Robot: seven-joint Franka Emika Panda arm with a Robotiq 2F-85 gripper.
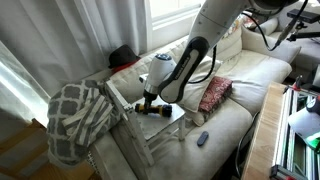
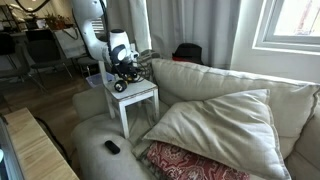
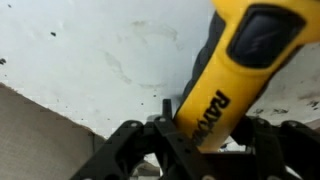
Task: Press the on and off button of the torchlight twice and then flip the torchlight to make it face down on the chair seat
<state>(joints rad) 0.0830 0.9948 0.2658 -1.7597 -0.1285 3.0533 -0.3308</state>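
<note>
In the wrist view the torchlight [image 3: 235, 70] is a yellow body with a black panel. It slants across the pale off-white chair seat [image 3: 90, 50]. Its lower end sits between my gripper's [image 3: 200, 140] two black fingers, which close against its sides. In both exterior views my gripper [image 1: 150, 102] [image 2: 126, 76] reaches down onto the chair seat [image 1: 172, 120] [image 2: 145, 92]. The torchlight shows in the first as a small yellow and black shape under the gripper [image 1: 160, 111] [image 2: 119, 87]. I cannot tell whether its head points up or down.
The chair stands on a cream sofa [image 1: 235, 80] [image 2: 200, 85]. A small dark remote [image 1: 202, 138] [image 2: 112, 147] lies on the sofa seat. There is a red patterned cushion [image 1: 215, 93] [image 2: 190, 160], a large cream cushion [image 2: 220, 120], and a checked blanket [image 1: 80, 115] beside the chair.
</note>
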